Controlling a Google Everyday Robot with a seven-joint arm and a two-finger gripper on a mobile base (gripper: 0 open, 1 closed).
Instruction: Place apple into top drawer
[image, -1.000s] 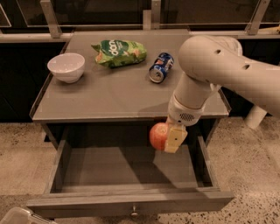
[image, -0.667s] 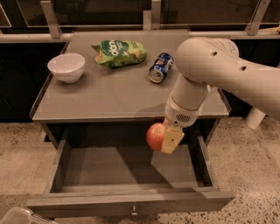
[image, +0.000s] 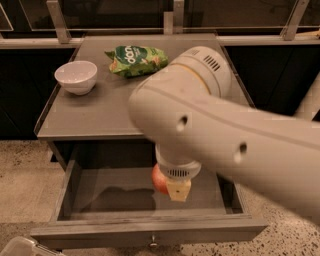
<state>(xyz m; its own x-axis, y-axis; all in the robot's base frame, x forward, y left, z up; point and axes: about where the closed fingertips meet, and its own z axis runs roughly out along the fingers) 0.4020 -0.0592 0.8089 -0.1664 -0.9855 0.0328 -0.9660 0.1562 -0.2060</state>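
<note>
The apple (image: 159, 180) is orange-red and sits between my gripper's fingers; only its left part shows. My gripper (image: 170, 186) hangs from the big white arm and is shut on the apple, inside the open top drawer (image: 145, 231), just above its floor near the middle. One cream fingertip (image: 178, 191) shows to the right of the apple. The drawer is pulled fully out below the grey cabinet top (image: 100, 110), its front panel with a small metal knob (image: 153, 244) facing me.
A white bowl (image: 76, 76) stands at the cabinet top's left. A green snack bag (image: 136, 60) lies at the back. My arm covers the right half of the top. A clear container corner (image: 20, 247) shows at bottom left. Speckled floor surrounds the cabinet.
My arm has swung forward and carried the apple from above the drawer's back edge toward the drawer's middle. The arm now hides the blue soda can.
</note>
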